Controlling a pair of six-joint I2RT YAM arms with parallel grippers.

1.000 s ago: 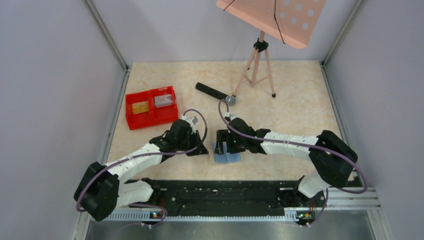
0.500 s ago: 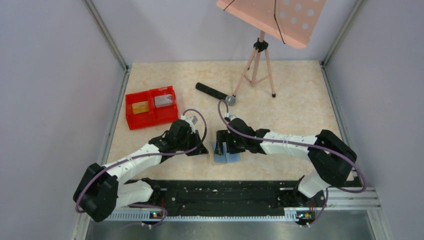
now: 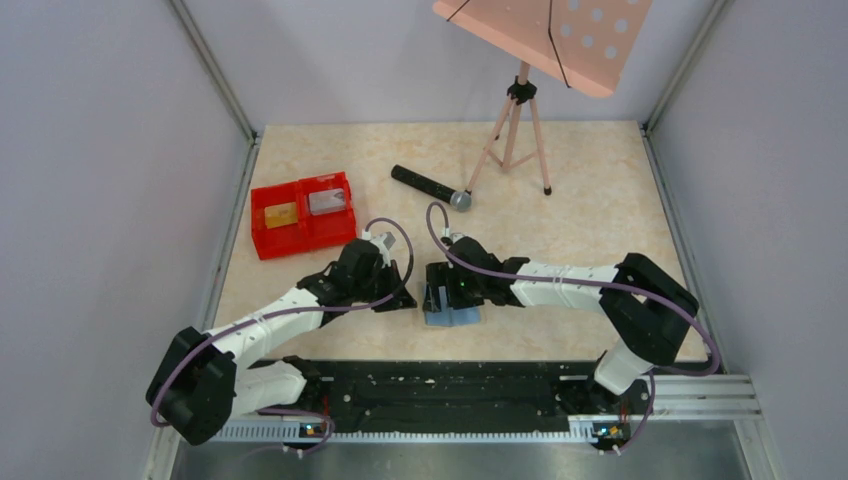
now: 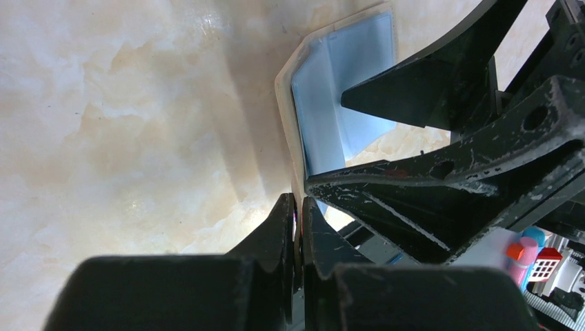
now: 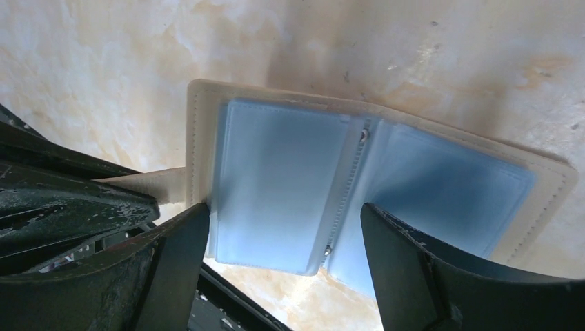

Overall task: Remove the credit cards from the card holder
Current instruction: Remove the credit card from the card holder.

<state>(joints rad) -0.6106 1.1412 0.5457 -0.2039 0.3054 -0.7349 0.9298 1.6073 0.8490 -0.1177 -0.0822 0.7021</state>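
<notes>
Your left gripper (image 4: 298, 227) was closed down to a hairline gap. It appeared to be nipping the cream left edge of the holder (image 3: 455, 315) and tilting that panel up off the table (image 3: 580, 200). The contact itself sat in shadow, so treat the grip as probable.

Your right gripper (image 5: 284, 227) stood wide open and held nothing. It was directly over the holder, one finger on either side of the centre fold.

The holder lay open at the near middle of the table. Its long axis ran left to right between the two grippers, and the fold pointed roughly away from the bases. Neither blue sleeve in the right wrist view showed a card.

A gold card (image 3: 281, 215) and a grey card (image 3: 325, 201) lay in separate compartments of the red tray (image 3: 300, 238), well apart to the far left.

Judgement: extraction looked complete, and your right arm was the nearer for any check of the sleeves.
</notes>
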